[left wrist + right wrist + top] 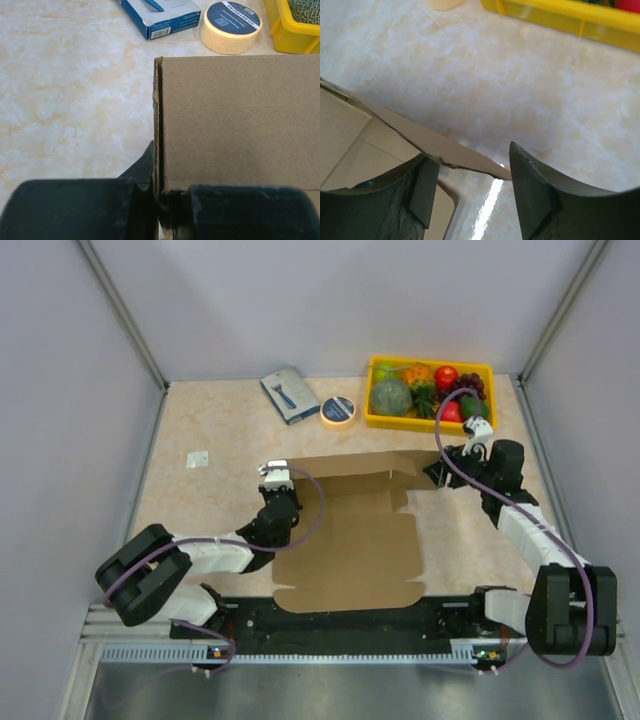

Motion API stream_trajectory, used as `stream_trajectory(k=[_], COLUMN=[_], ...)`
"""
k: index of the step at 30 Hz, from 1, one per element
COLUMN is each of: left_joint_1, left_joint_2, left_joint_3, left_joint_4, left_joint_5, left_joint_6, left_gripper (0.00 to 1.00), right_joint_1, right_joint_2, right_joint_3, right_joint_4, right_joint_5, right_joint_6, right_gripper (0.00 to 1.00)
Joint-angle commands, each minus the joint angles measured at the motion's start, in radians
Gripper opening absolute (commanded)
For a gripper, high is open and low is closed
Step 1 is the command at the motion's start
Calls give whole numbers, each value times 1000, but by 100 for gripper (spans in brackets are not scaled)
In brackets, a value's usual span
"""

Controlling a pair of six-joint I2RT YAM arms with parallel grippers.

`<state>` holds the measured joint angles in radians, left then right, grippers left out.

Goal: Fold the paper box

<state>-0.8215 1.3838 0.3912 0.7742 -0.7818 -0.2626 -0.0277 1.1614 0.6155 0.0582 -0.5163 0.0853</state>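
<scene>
The paper box point(350, 540) is a brown die-cut cardboard sheet lying flat at the table's middle, with its far panel point(235, 125) raised upright. My left gripper point(275, 483) is at that panel's left end. In the left wrist view the gripper point(160, 197) is shut on the panel's folded edge. My right gripper point(441, 469) is at the panel's right end. In the right wrist view the gripper point(470, 172) stands open, and the panel's thin edge point(420, 135) runs across the gap between its fingers point(535, 195).
A yellow tray point(372, 421) of plastic fruit stands at the back right. A roll of tape point(338, 411) and a blue-grey packet point(289, 393) lie behind the box. A small white scrap point(197, 458) lies at the left. Walls close in the left and right sides.
</scene>
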Motion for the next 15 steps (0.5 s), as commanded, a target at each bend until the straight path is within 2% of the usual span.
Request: stream_trajectory(k=[1,2,3,5,6,7,8,11,15], left_joint_1=[5,5,5,5,5,4,5,5,4], left_joint_2=[1,12,17,32,37,41,49,57,61], left_joint_3=[-20,-14,-5,11,17,20,23,32,41], left_joint_4=[-58,-68,-78,-79,-76,-78,-76,-76,-75], left_joint_5=[39,30,6,-5,-22,-27,-30,-25,-14], left_joint_6=[-1,-19,-27,-26,-30,-39,-43,-55,-76], left_gripper=[0,0,0,0,0,0,0,0,0], right_joint_1=[-3,2,20,70,109,124,138,184,314], right_joint_2=[-5,-14,-23,-75,-92,-113,-144,-180,-212], right_joint_3=[-25,-25,-29,-36,-39,-40,-45,-69,-82], right_joint_4=[235,236,233,158,135,118,111,95,-6], right_joint_5=[-187,-201,-209,-107,-49,-18,22,64,267], right_joint_6=[-56,-35,-30,-24,-24,23,63,232,358], right_gripper=[54,49,35,24,9,3,0,0,0])
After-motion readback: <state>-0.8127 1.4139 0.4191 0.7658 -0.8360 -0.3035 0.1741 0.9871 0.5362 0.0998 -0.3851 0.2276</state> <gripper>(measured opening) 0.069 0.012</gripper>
